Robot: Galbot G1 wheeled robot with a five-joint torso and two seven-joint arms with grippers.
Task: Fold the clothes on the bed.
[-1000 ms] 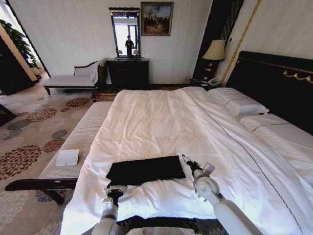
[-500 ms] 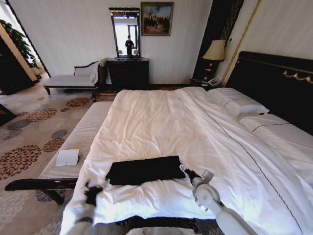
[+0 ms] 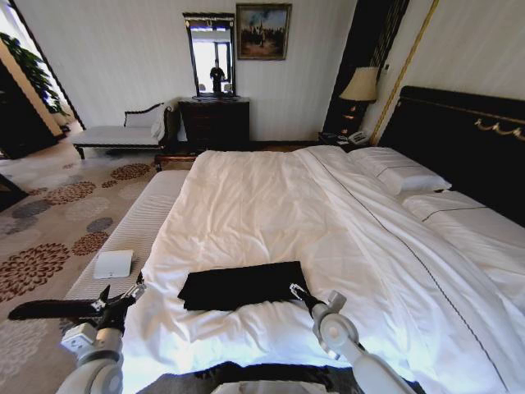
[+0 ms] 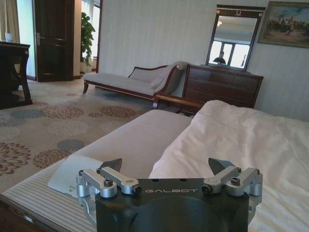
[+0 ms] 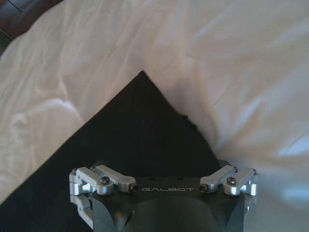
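The black soft-fabric T-shirt, folded into a flat rectangle, lies on the white duvet near the foot edge of the large white bed with dark wooden headboard, toward the bench-side corner. The right gripper sits at the shirt's near right corner, fingers spread wide over the black cloth and holding nothing. The left gripper hovers off the bed's left edge above the narrow pale striped bench, fingers wide apart and empty, near a flat white object lying on that bench.
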